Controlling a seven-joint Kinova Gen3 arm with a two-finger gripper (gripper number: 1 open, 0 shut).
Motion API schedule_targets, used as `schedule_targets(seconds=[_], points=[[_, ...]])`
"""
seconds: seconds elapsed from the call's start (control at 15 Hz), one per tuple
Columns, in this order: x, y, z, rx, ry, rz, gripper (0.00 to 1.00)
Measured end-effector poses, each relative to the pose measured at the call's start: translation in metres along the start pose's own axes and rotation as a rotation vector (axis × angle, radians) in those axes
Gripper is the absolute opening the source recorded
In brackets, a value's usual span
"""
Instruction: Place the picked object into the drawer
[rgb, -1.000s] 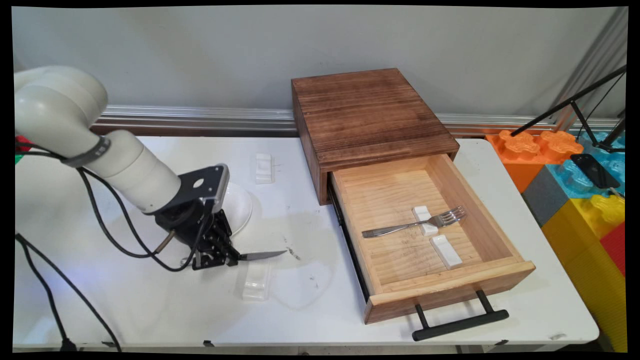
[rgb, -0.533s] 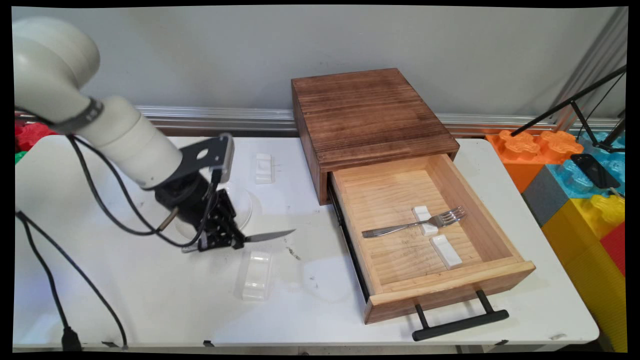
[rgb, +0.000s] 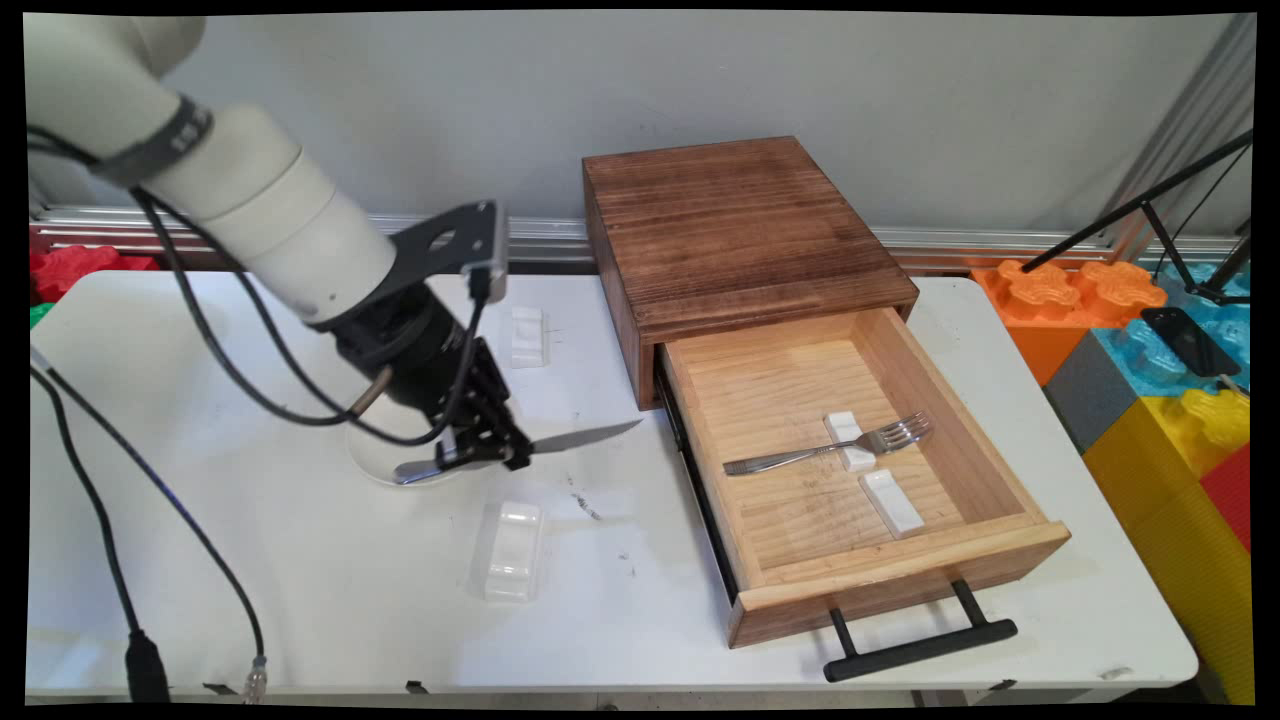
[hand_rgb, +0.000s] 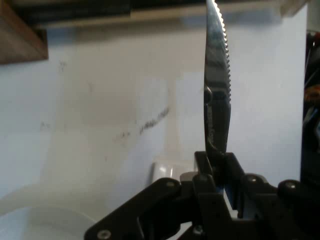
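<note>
Pincer (rgb: 487, 452) clamped on knife (rgb: 560, 440), held clear above bench (rgb: 300, 580), serrated blade pointing away from pincer toward open drawer (rgb: 850, 470). White plate (rgb: 375, 465) right under pincer; white rest (rgb: 512, 550) just below it on bench, second rest (rgb: 527, 335) beyond. Fork (rgb: 830, 448) lay in drawer across a small white rest, well apart from pincer.
</note>
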Motion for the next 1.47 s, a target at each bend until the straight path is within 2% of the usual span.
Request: schedule_targets(seconds=[0.27, 0.6, 0.93, 1.47], points=[[0.037, 0.012, -0.012, -0.011, 0.036, -0.013, 0.0], [0.081, 0.021, -0.006, -0.028, 0.083, 0.004, 0.0], [0.128, 0.025, 0.021, -0.036, 0.125, 0.011, 0.0], [0.185, 0.02, 0.072, -0.016, 0.168, -0.008, 0.0]])
